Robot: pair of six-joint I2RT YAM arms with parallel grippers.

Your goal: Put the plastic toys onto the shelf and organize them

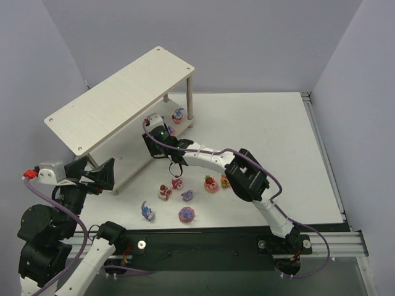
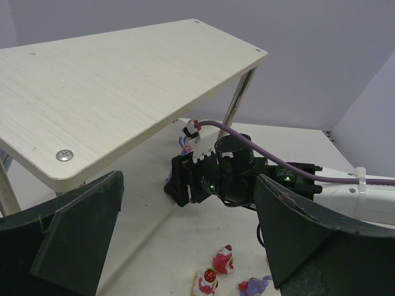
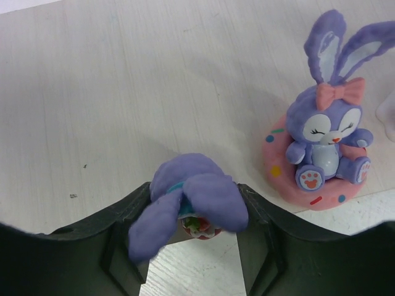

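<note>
My right gripper [image 3: 194, 213] is letting go of a purple bunny toy [image 3: 191, 200], its ears drooping over the fingers, just above the shelf's lower board [image 3: 92, 92]. Beside it, a purple bunny on a pink ring base [image 3: 321, 154] sits upright on that board. From above, the right gripper [image 1: 162, 131] reaches under the top board of the shelf [image 1: 117, 98], near that seated bunny [image 1: 178, 115]. My left gripper [image 1: 105, 174] hangs open and holds nothing at the shelf's near left corner. Several toys lie on the table: red bears [image 1: 178, 182], a purple one [image 1: 187, 195], a bunny [image 1: 147, 212].
A strawberry figure [image 1: 212, 184] and an orange one [image 1: 225, 180] sit close to the right arm's elbow [image 1: 247, 176]. In the left wrist view, two red bears [image 2: 223, 259] lie below the right arm's wrist [image 2: 234, 172]. Grey walls enclose the table.
</note>
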